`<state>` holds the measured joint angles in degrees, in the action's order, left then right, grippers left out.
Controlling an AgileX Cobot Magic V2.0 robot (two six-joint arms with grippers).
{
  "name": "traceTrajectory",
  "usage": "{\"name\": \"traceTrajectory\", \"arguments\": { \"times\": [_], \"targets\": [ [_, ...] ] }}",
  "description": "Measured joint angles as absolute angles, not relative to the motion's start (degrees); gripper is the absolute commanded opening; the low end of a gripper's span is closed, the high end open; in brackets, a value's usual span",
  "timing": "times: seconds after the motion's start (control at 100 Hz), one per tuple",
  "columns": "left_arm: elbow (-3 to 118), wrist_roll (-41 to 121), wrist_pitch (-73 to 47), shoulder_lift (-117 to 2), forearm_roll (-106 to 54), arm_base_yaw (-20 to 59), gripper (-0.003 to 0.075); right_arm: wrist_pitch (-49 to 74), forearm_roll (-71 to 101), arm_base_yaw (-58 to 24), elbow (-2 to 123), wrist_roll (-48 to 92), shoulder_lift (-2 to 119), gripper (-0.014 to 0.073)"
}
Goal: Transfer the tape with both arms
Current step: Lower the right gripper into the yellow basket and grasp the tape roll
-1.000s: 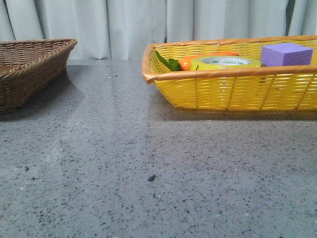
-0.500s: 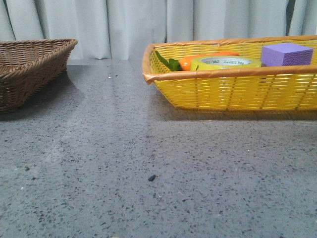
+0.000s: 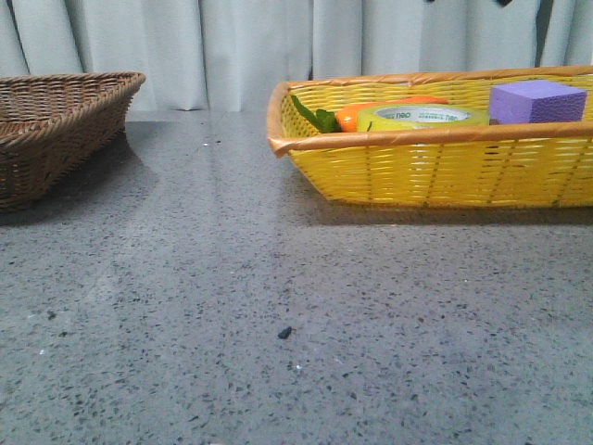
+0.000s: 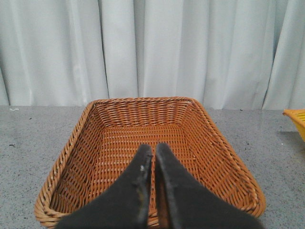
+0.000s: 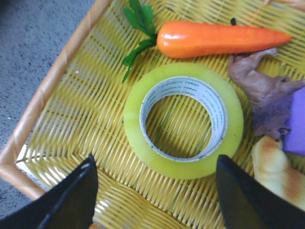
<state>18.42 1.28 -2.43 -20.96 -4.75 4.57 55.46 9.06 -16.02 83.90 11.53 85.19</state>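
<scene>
The yellow tape roll lies flat in the yellow basket, white core with green lettering facing up. It also shows in the front view, between the carrot and the purple block. My right gripper hangs above the basket, jaws wide open and empty, the tape just beyond the fingertips. My left gripper is shut and empty, hovering over the empty brown wicker basket. Only the right gripper's fingertips show in the front view, at the top edge.
An orange carrot with green leaves lies beside the tape. A brown figure, a purple foam block and a tan bread-like piece also share the yellow basket. The brown basket stands far left on the grey speckled table.
</scene>
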Motion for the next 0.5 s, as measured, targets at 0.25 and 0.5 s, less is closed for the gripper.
{"name": "traceTrajectory", "arguments": {
  "times": [0.25,0.5],
  "targets": [
    [18.4,1.3,-2.6,-21.0,-4.8,4.6,-0.0021,58.9,9.1,-16.0,90.8,11.7,97.2,0.0445],
    [18.4,1.3,-2.6,-21.0,-4.8,4.6,-0.0021,60.3,9.1,-16.8,92.1,11.7,103.5,0.0444]
  ]
}}
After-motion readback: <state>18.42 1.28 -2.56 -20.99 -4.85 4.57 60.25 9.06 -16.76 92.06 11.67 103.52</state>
